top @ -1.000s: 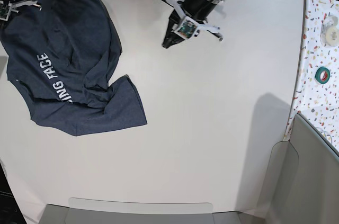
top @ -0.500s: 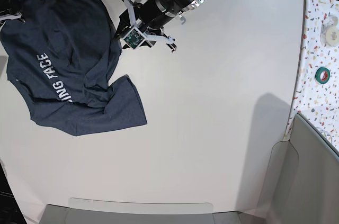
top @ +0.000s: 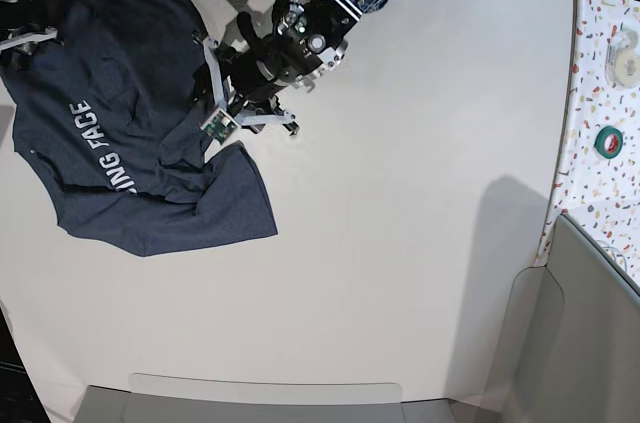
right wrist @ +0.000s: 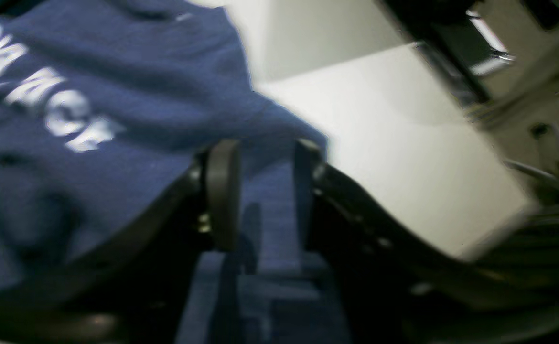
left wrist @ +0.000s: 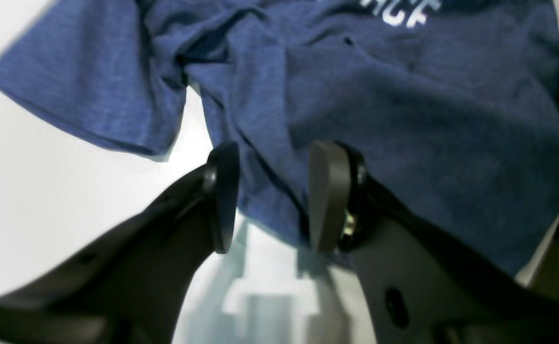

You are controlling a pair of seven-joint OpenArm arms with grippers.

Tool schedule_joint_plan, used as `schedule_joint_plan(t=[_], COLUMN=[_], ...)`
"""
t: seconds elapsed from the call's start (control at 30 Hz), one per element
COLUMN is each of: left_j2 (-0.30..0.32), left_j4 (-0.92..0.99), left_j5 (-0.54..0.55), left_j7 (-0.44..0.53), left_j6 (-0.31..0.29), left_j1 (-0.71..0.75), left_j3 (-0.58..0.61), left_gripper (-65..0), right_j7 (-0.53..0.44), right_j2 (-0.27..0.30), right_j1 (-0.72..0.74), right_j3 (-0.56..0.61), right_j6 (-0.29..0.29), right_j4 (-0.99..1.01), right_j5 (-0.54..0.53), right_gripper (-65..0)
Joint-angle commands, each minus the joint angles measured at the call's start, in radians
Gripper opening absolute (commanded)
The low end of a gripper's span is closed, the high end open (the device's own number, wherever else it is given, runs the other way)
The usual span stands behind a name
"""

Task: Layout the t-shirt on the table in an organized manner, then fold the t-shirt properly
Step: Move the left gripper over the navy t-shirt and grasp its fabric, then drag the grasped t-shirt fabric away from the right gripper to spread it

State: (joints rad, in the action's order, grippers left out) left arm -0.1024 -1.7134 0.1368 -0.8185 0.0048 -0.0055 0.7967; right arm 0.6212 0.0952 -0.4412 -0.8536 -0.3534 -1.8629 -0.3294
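The t-shirt (top: 130, 143) is seen lying crumpled on the far left part of the white worktop (top: 400, 243), with its "ING FACE" lettering facing up and a sleeve or flap spread toward the near side. The left gripper (left wrist: 272, 196) is moving well above the shirt's right-hand edge, where the cloth meets bare worktop; its 2 fingers are spread apart, with cloth visible between them but nothing pinched. The right gripper (right wrist: 260, 191) is positioned over the shirt's far left corner, near the worktop's edge; its fingers are parted too, with blue cloth seen in the gap and no grip shown.
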Motion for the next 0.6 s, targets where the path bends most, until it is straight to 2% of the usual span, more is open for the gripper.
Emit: schedule_joint_plan(t=[0.0,0.1,0.2,0.37,0.57], left_j2=[-0.027,-0.036,-0.035,-0.035,-0.038], left_j4=[0.013,0.063,0.066,0.066,0.068], left_j5=[0.036,0.136,0.188,0.243,0.275], left_j7=[0.023,0.027,0.027,0.021,0.027], left_j6=[-0.001,-0.001,-0.001,-0.001,0.001], left_j1=[-0.021,-0.023,-0.023,-0.014,0.006], left_j3=[-0.03,-0.082,-0.109,-0.119,-0.112], left_gripper=[-40.7,-40.7,-40.7,-40.7,-40.7], right_j7=[-0.027,-0.027,-0.027,-0.027,-0.027], right_j2=[0.013,-0.01,-0.03,-0.033,-0.035], right_j1=[-0.015,-0.017,-0.026,-0.028,-0.021], right_j3=[-0.003,0.033,0.06,0.129,0.145], right_j6=[-0.006,-0.006,-0.006,-0.006,-0.003], right_j4=[-0.019,-0.019,-0.017,-0.013,-0.013], right_j5=[-0.006,-0.006,-0.006,0.0,0.0], right_gripper=[-41.6,-41.5,-41.5,-41.5,-41.5])
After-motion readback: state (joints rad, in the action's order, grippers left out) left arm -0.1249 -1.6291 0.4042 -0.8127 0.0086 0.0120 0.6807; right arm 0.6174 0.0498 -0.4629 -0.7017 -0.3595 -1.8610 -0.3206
